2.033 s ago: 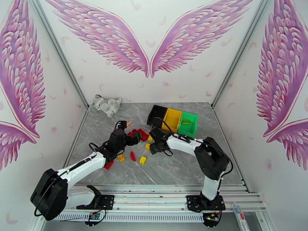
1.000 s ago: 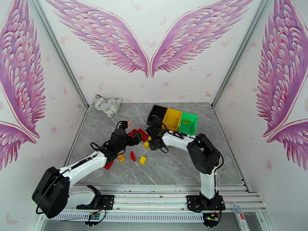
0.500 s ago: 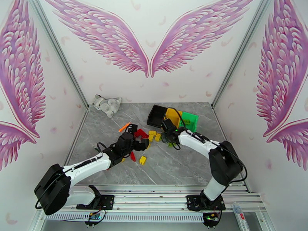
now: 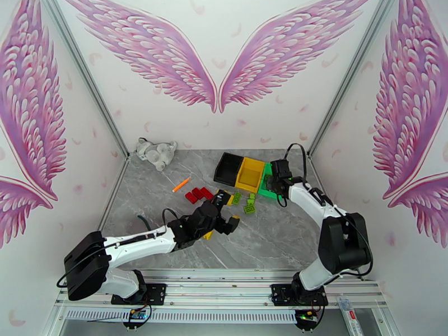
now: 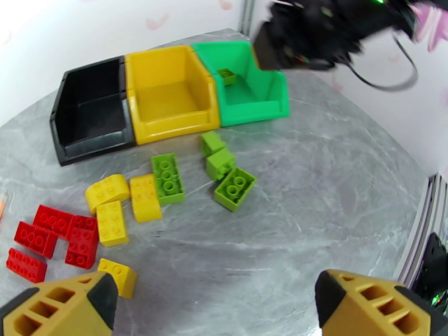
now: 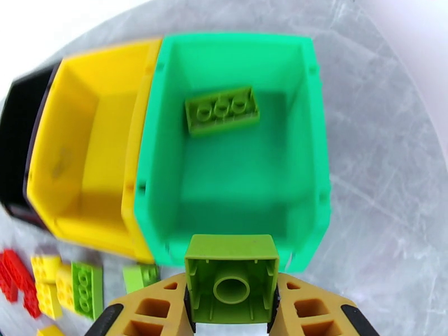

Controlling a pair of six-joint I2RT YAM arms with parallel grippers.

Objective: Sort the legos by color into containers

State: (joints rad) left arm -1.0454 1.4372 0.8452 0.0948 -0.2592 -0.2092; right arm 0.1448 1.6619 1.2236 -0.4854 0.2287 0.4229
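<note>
**Green brick at the green bin's rim**

My right gripper (image 6: 231, 301) is clamped on a square green brick (image 6: 231, 263), its hollow underside up, right at the near rim of the glossy green bin (image 6: 316, 163). A long studded green brick (image 6: 222, 110) lies inside, toward the far wall. The yellow bin (image 6: 84, 163) touches the green bin's left side, and bare marbled table (image 6: 381, 163) opens to the right. My left gripper (image 5: 215, 303) hangs wide open and empty, with loose legos (image 5: 168, 177) scattered beyond it.

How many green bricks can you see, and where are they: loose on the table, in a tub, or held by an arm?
Loose green bricks on the table: 4
Sorted brick inside the green bin: 1
Held brick in the right end effector: 1
Total: 6 green bricks in view
</note>
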